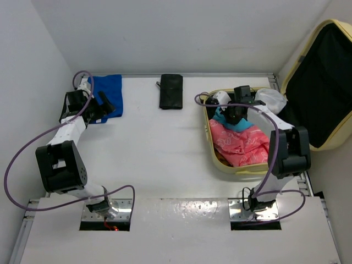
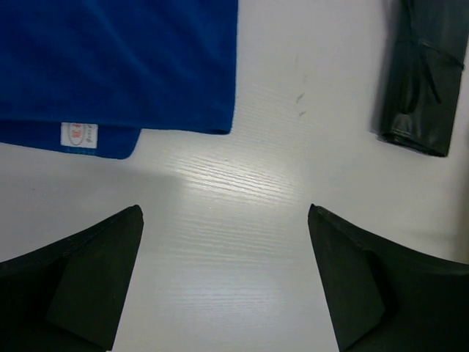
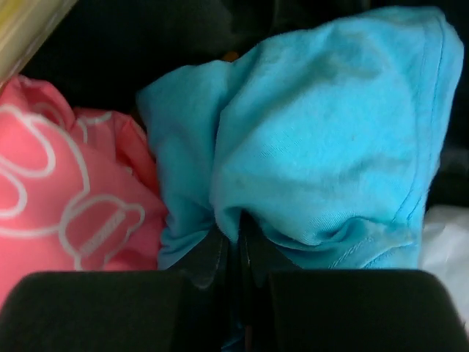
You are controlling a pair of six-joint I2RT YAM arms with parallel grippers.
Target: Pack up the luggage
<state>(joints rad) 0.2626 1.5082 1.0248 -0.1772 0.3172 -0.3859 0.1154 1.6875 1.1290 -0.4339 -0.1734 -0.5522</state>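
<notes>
Luggage [image 1: 319, 82] lies open beneath the right gripper [image 3: 236, 227], fingers clenched on a turquoise shirt [image 3: 322, 132]; it is best pressed down beside the pink garment [image 3: 66, 191] before letting go. Left gripper [image 2: 223, 220] gapes empty.

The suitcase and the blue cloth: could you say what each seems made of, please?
Suitcase: probably hard plastic, pale yellow, with a smooth moulded rim and rounded corners. Blue cloth: soft matte textile, folded flat, with a sewn label; the fibre cannot be told.
</notes>
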